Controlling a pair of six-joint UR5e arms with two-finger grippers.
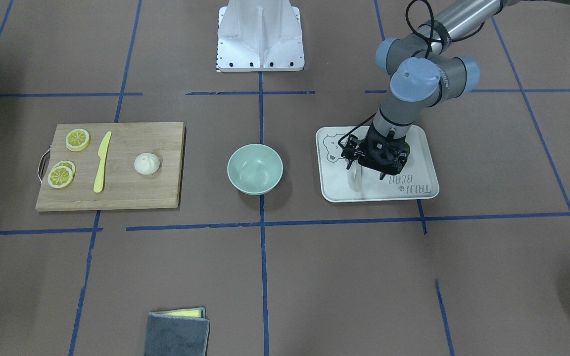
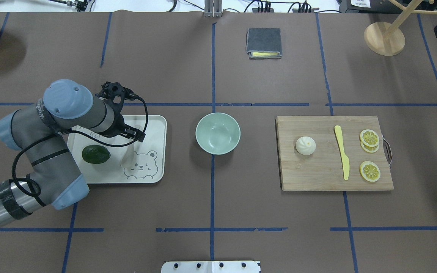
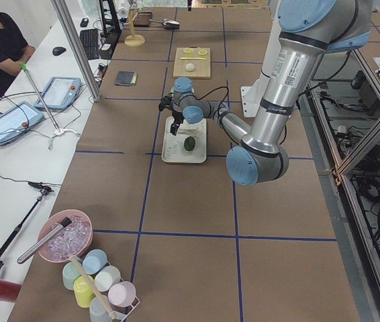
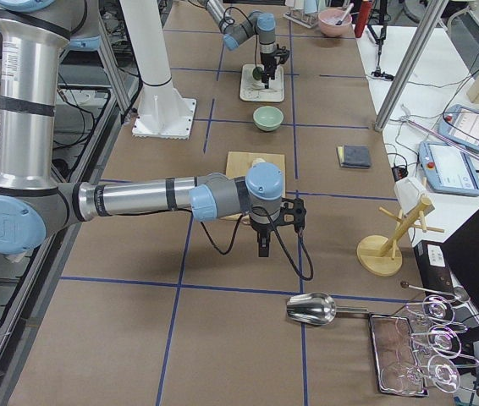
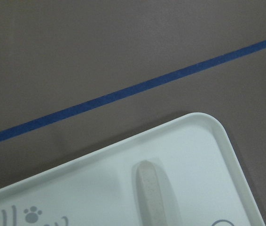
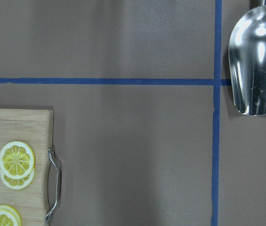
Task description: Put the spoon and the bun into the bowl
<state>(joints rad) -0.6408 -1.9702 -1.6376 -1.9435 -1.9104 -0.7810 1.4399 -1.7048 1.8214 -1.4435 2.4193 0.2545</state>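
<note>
Jaws on the left gripper hang just over the white bear-printed tray, above the handle of the pale grey-white plastic soup spoon. They are wide open, though I cannot tell whether they are moving. The wrist view shows the handle end lying bare on the tray, so they hold nothing.

The spoon lies beside a dark green avocado. Its long side runs from near the robot to far from it. The scoop is near the robot. The handle points away and leans a little toward the round pale mint-green bowl.

The bowl sits on the brown bench with nothing in it. So I think this is the first step: getting the spoon. Next, the jaws should go straight down, pinch the thin handle across its width, lift it, and carry it over to the bowl.

Further right, the small round white bun sits on the wooden cutting board, well apart from the bowl.

The right gripper hangs past the board, and it is wide open.
</note>
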